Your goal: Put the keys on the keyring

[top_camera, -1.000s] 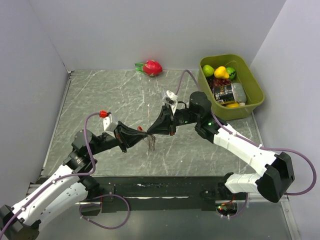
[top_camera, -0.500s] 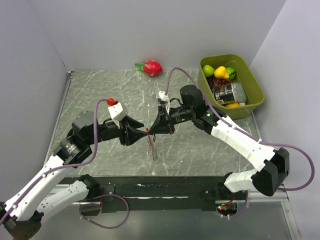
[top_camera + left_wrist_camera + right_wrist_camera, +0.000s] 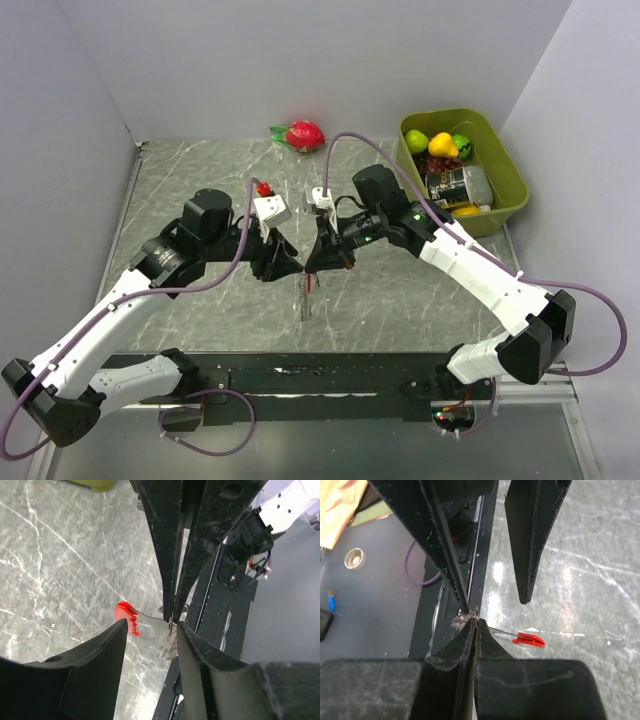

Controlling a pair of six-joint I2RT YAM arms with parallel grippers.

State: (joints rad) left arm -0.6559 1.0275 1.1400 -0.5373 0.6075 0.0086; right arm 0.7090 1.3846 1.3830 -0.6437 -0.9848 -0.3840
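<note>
My right gripper [image 3: 475, 625] is pinched tight on the keyring [image 3: 529, 639], which hangs above the marble table [image 3: 200, 190], red loop and silvery bunch just below the tips. My left gripper [image 3: 152, 625] stands parted either side of it, gripping nothing.

The left arm [image 3: 100, 325] and right arm [image 3: 480, 280] both reach inward, elbows bent, tips meeting nose to nose. Left jaws stand parted — right jaws pressed tight together.
</note>
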